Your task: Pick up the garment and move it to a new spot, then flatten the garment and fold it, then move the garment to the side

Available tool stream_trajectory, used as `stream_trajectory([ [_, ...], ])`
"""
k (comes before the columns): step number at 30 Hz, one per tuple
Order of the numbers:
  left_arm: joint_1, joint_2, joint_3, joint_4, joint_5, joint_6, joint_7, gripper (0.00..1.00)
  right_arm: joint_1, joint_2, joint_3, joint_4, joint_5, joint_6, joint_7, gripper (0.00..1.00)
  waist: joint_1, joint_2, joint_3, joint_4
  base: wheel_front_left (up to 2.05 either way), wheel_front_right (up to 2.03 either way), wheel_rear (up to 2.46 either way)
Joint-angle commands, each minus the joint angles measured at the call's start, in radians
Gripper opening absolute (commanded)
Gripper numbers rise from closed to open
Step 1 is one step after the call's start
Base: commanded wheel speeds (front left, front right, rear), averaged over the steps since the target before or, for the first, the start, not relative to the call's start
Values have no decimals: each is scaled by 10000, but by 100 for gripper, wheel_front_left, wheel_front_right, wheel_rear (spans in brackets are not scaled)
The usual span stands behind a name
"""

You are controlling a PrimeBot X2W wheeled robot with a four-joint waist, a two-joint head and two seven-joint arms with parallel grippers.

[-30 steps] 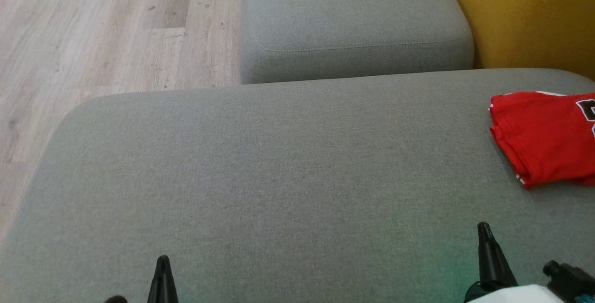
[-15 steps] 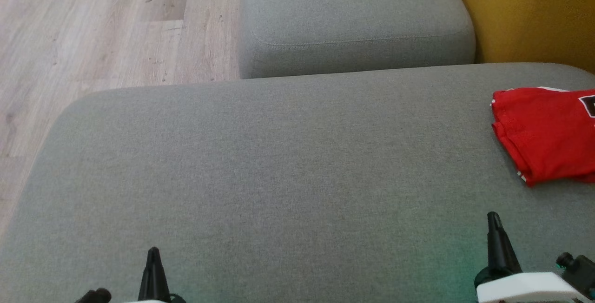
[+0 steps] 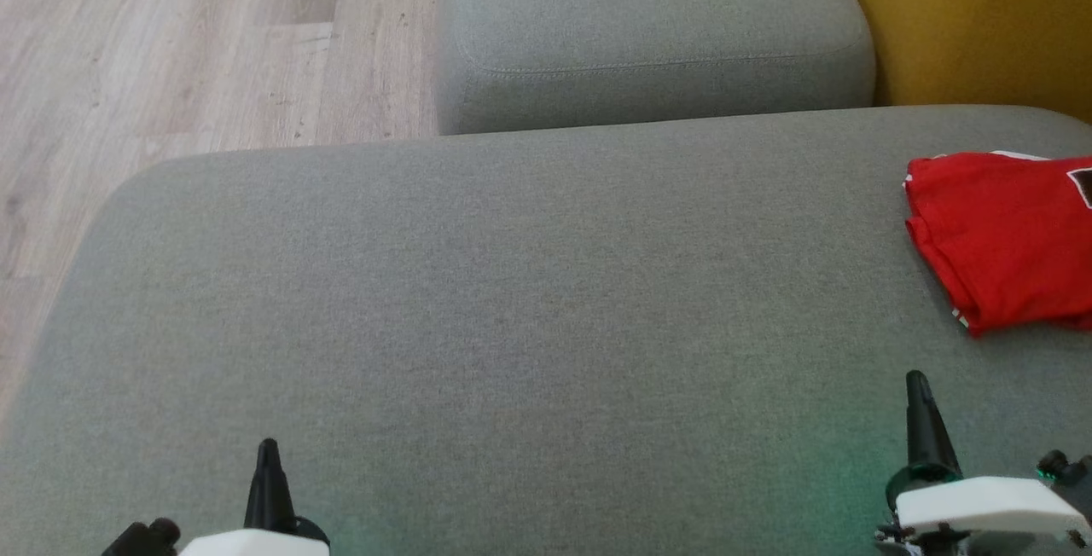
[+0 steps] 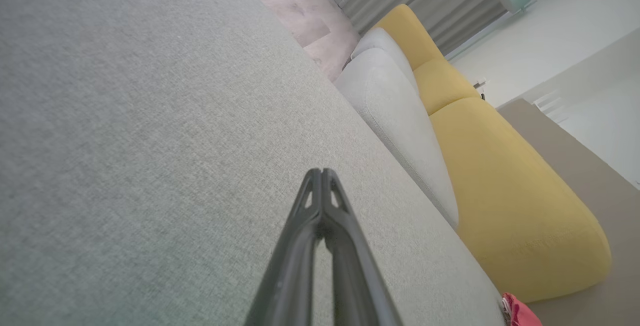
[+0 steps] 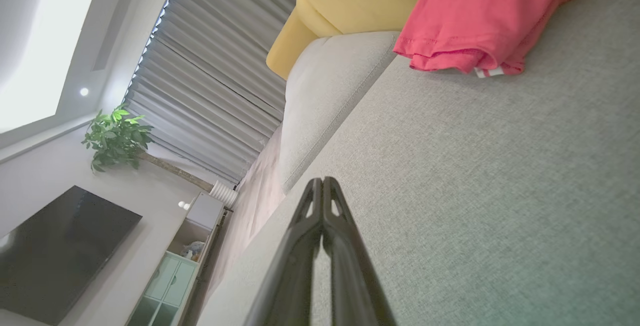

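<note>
We see the garment (image 3: 1007, 240), red with a strip of white trim along one edge, lying in a folded bundle at the far right of the large grey seat (image 3: 512, 326). The right side of the head view cuts it off, and a bit of dark print shows there. It rests flat on the fabric, close to the seat's far edge and just in front of the yellow sofa (image 3: 981, 19).

Our right gripper (image 3: 917, 385) is at the lower right of the head view, above the seat. It is on the near side of the garment, apart from it and not touching it. Its jaws are pressed together with nothing between them, and in the right wrist view the two dark fingers meet at the tip. Our left gripper (image 3: 267, 454) is at the lower left, well apart from the garment. Its jaws are likewise together and empty, and they point out over bare grey fabric.

Beyond the large seat a second grey cushion (image 3: 648, 27) butts against its far side, with the yellow sofa to its right. Pale wooden floor (image 3: 171, 44) runs along the left.

The right wrist view also takes in the room. There are grey curtains (image 5: 215, 81), a green plant (image 5: 115, 138), a dark television (image 5: 60, 246) and a low cabinet (image 5: 172, 276). The cabinet has pale green doors and several open compartments. Something small sits in one of the compartments, but it is too blurred for us to tell what it is.
</note>
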Motion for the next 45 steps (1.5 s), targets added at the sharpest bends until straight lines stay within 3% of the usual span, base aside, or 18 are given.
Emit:
stream_trajectory([
  [1, -613, 129, 359, -249, -367, -118, 69, 0, -590, -211, 21, -244, 392, 47, 58, 0, -1, 0, 25, -1, 0, 0, 0],
  [45, -1951, 106, 1648, 134, -5411, -1097, 1338, 0, -1954, -224, -684, 189, 5641, 73, 1312, 0, -1, 0, 580, -21, 0, 0, 0],
])
